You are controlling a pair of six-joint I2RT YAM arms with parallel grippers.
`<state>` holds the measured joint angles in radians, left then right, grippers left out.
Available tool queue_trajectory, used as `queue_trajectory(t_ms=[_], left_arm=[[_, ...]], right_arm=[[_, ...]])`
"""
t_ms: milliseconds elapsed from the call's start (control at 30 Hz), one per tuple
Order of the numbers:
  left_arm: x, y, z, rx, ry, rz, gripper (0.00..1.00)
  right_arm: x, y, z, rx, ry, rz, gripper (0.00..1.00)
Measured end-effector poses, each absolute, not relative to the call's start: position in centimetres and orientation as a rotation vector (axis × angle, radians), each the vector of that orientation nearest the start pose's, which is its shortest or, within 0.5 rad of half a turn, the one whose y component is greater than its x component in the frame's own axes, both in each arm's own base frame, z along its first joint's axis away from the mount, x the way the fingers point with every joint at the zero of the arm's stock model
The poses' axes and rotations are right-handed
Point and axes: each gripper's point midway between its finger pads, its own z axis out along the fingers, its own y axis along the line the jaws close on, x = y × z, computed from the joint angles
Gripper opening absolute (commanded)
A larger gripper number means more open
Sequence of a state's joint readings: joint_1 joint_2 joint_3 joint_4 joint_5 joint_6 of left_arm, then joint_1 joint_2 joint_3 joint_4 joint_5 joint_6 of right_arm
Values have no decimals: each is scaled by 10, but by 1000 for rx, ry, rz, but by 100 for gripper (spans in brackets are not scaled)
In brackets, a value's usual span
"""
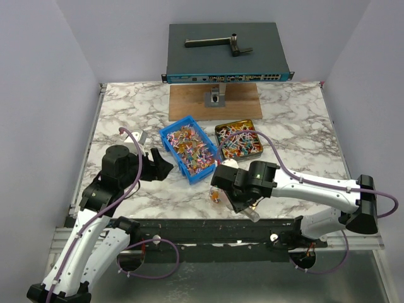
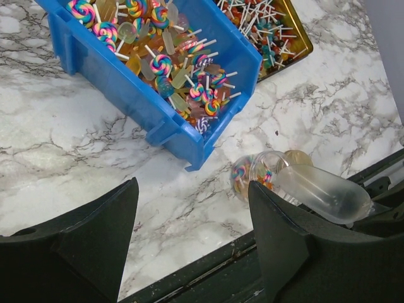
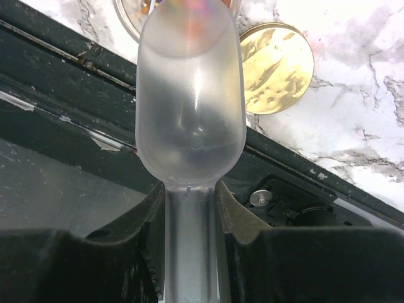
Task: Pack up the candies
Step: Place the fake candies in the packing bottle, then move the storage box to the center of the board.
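Right wrist view: right gripper point(image 3: 190, 218) clamped on scoop point(image 3: 189, 113) handle, mouth at jar point(image 2: 249, 173); left gripper point(image 2: 192, 227) wide, idle. Most candies point(image 2: 167, 60) in blue bin point(image 2: 95, 69). I expect spills off the table point(image 1: 297, 145) edge if tilted hastily.

Layout: bin point(image 2: 126, 95) mid-table point(image 1: 297, 126), candies point(image 1: 189, 148) in it. Tin tray point(image 2: 302, 39) just right of the bin, more candies in that. Board point(image 1: 189, 104) behind both, rack unit point(image 1: 208, 57) behind the board. Jar point(image 2: 252, 177) upright near the front edge, front-right of the bin's near corner. Scoop point(image 3: 189, 107) right of the jar, tip at its mouth, handle between the right gripper point(image 3: 189, 211) fingers. Round lid point(image 3: 276, 66) flat on the table beside the scoop. Left gripper point(image 2: 192, 186) left of the bin, apart from it.
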<state>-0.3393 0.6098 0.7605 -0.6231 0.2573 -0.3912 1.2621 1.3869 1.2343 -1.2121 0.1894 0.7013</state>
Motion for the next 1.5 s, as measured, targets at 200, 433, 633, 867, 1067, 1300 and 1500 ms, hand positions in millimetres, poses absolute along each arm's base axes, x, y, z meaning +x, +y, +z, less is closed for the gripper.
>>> queue_trajectory(t_ms=[200, 433, 633, 867, 1067, 1300, 1500], left_arm=[[198, -134, 219, 115, 2091, -716, 72], [198, -134, 220, 116, 2090, -718, 73], [198, -134, 220, 116, 2088, -719, 73], [198, -134, 220, 117, 2087, -719, 73], [198, -134, 220, 117, 2088, -719, 73], [200, -135, 215, 113, 2113, -715, 73], [204, -138, 204, 94, 2170, -720, 74]], right_arm=[[93, 228, 157, -695, 2750, 132, 1], [123, 222, 173, -567, 2668, 128, 1], [157, 217, 185, -440, 2572, 118, 1], [194, 203, 198, -309, 2441, 102, 1], [219, 189, 193, -242, 2383, 58, 1], [243, 181, 188, -206, 2334, 36, 1], [257, 174, 182, -206, 2298, -2, 1]])
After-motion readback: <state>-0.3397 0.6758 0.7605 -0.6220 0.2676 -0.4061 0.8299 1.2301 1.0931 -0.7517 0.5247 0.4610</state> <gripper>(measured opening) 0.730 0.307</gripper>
